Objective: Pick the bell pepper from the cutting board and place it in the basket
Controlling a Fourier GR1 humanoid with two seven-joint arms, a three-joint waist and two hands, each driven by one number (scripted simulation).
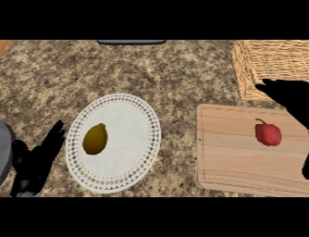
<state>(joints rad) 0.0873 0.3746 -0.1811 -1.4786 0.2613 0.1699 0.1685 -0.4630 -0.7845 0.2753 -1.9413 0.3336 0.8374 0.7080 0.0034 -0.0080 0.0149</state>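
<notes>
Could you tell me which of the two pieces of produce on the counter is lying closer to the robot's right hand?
The red bell pepper on the cutting board, just left of the right hand. The yellow-brown fruit lies far off on the white plate.

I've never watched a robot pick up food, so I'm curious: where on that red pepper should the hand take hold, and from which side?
Probably around the pepper's wide red body, not the thin stem at its top end. It lies flat on the cutting board with open board all around, so coming down from above looks simplest. The right hand is already beside it, near the basket, with fingers extended.
</notes>
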